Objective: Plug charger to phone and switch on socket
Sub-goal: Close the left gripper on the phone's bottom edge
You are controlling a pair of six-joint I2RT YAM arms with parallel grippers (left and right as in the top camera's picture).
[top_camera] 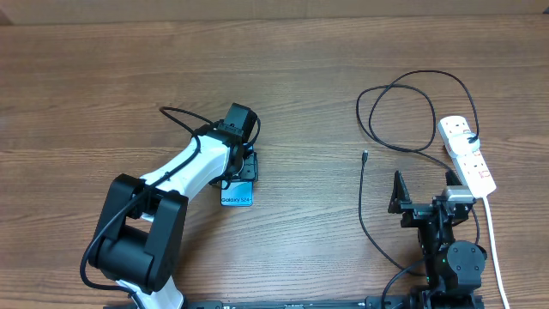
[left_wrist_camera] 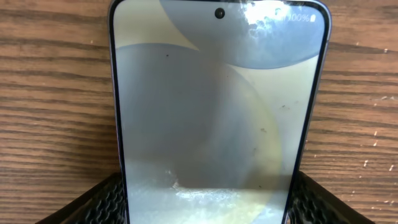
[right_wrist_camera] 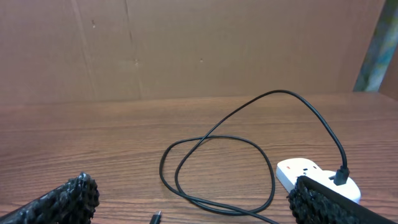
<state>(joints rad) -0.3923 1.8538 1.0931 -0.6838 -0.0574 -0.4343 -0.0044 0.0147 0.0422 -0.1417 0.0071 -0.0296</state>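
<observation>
Left-centre on worktop (top_camera: 86, 86) | left gripper (top_camera: 238, 178) straddles phone (left_wrist_camera: 217, 112), grip unclear tbh | squeeze edges evenly, keep flat | right gripper (top_camera: 423, 196) released

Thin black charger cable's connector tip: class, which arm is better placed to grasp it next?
Right. The right gripper stands open near the tiny black connector tip; the left gripper straddles the slim blue-screened phone, farther away.

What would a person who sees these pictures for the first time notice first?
The phone, screen up, lies left of centre on the wooden table, with the left tool over it and its fingers on both sides. On the right, the black charger runs in loops from the white socket near the table's right edge.
</observation>
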